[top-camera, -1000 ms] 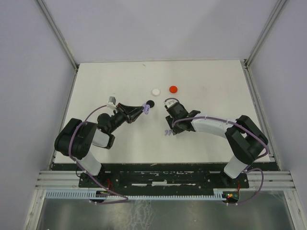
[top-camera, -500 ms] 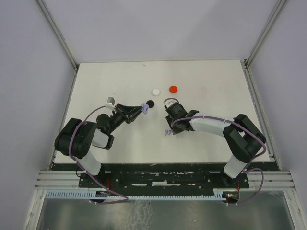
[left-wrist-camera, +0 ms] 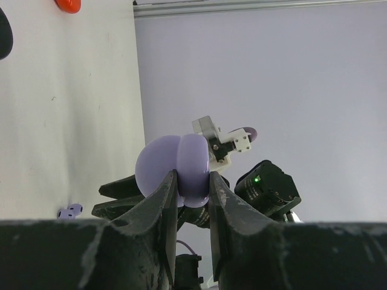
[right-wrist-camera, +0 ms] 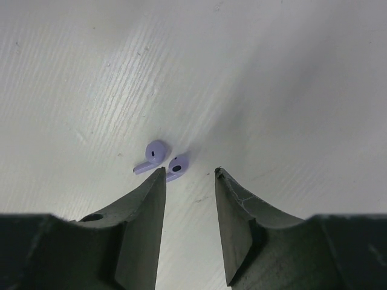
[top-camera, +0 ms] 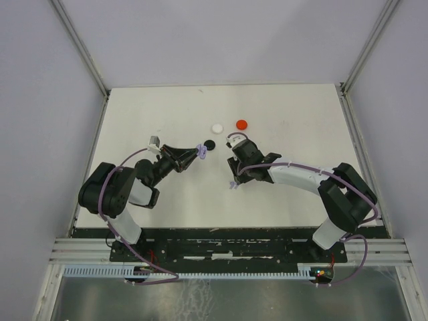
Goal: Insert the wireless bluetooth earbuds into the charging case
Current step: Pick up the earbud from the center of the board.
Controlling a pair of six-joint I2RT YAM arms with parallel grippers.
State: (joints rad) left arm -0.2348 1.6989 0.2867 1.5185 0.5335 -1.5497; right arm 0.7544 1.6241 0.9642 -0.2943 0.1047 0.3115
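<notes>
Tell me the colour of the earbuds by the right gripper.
Lavender earbuds; the right wrist view shows them best.

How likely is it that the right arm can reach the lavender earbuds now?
Probably yes: the right gripper hangs open right by the lavender earbuds, and nothing lies between them.

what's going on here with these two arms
The left gripper is pinching a lavender case. The right gripper hangs open over two lavender earbuds lying side by side on the table. Neither earbud is in the case yet. A black disc, a white disc and a red disc sit farther back.
</notes>
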